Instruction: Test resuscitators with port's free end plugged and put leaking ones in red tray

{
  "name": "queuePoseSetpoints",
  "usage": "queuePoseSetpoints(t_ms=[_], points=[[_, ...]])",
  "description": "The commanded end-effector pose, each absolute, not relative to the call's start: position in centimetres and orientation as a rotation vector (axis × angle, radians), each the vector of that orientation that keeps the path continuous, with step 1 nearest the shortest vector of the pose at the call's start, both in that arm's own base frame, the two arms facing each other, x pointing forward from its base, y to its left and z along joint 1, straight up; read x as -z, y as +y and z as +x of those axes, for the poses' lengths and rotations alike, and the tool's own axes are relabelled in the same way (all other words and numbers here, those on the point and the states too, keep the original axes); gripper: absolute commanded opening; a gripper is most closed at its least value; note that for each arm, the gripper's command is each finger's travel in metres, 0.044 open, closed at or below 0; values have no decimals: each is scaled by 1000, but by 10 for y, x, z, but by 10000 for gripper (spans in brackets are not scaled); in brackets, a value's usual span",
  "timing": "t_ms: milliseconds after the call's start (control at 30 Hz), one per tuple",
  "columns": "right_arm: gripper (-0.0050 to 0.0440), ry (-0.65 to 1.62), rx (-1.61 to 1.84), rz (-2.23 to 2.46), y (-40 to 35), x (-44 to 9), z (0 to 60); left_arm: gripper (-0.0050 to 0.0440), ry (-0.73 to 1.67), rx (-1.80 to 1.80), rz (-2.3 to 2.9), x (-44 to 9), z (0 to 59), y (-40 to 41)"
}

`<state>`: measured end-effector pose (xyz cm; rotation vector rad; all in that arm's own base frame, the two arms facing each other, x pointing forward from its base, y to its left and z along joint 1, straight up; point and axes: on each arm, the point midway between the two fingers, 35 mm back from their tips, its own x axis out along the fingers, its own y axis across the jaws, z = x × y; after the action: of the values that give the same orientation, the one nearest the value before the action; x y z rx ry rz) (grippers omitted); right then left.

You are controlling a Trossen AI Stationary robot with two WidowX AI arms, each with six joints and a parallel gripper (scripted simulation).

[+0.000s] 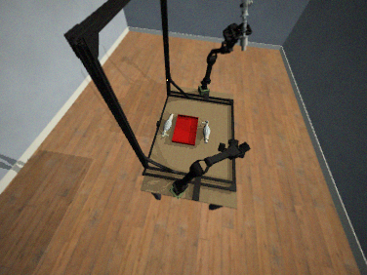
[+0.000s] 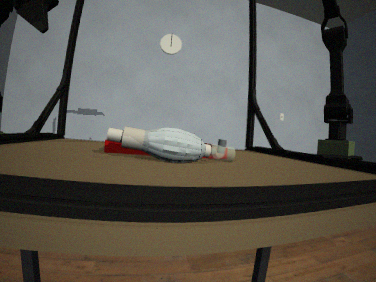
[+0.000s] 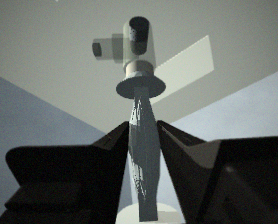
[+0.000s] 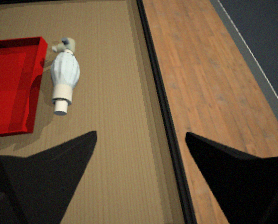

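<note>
- Left wrist view: the left claw is closed down on a resuscitator, its grey, ribbed bag narrow between the fingers; the see-through valve stands beyond the fingertips, side branch pointing leftward in the picture
- The right claw stands wide, gripping nothing
- A second resuscitator, pale, fluted and plump, lies on the bench beside the smooth red tray
- Only the top view shows the third resuscitator, across the tray; only the exterior shows the wall clock
</note>
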<state>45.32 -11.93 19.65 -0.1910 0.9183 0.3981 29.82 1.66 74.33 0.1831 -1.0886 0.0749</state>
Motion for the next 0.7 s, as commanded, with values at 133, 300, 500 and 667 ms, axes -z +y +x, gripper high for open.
queuePoseSetpoints(t_ms=[133, 300, 500, 667], points=[[440, 919, -402, -191, -119, -196, 453, 0, -1218, -84, 167, -769, 236, 13], [440, 919, -402, -191, -119, -196, 453, 0, -1323, -85, 155, -782, 191, 10], [440, 919, -402, -191, -119, -196, 453, 0, -1494, -84, 124, -796, 117, 7], [440, 919, -402, -191, -119, -196, 453, 0, -1523, -84, 118, -798, 103, 6]])
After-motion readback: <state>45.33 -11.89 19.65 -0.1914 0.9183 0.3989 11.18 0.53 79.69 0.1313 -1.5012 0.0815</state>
